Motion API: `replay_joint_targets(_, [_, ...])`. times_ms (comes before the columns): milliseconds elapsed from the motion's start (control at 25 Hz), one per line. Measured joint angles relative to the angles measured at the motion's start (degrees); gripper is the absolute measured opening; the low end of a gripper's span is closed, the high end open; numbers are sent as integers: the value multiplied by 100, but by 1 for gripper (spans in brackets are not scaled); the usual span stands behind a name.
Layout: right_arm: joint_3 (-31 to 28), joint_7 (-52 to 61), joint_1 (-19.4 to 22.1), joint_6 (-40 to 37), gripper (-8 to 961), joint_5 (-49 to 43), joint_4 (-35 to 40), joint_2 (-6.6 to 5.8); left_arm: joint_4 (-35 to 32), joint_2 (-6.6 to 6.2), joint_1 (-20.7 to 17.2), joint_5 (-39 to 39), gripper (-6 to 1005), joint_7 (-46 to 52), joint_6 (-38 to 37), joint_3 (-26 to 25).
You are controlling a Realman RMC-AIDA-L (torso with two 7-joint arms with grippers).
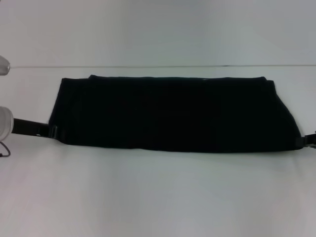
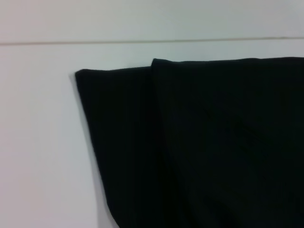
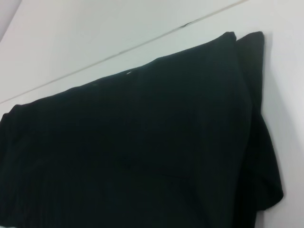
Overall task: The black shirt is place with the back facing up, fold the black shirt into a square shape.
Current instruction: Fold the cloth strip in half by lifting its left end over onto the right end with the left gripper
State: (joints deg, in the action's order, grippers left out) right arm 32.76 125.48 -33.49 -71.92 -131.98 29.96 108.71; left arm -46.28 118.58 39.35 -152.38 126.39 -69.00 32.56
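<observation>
wide folded black cloth shirt (image 1: 173,113) hogging the middle of the white table (image 1: 158,197), bare room in front and behind, grippers tight at both near corners

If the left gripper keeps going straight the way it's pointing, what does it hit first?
Probably the black shirt: the left gripper sits at the shirt's near left corner, pointing inward along the table. Whether it slides under or into the cloth isn't clear.

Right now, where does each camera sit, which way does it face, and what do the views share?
Head: above, facing forward and down at the black shirt on the white table; left gripper and right gripper at its near corners.
Left wrist: faces the shirt's left end; no fingers visible.
Right wrist: faces its right end; no fingers.
All share the shirt.
</observation>
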Motion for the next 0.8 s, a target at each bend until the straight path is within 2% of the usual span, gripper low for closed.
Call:
replay_joint_targets(360, [-15,-60,36,17,10,-3,45,-117,109,72,-235,822,1,-490,-516,-86])
replay_joint_targets(800, [-15,-76,62,-13,9,-29,46,-250,186,149,-400,980,1,-566,-521,-143])
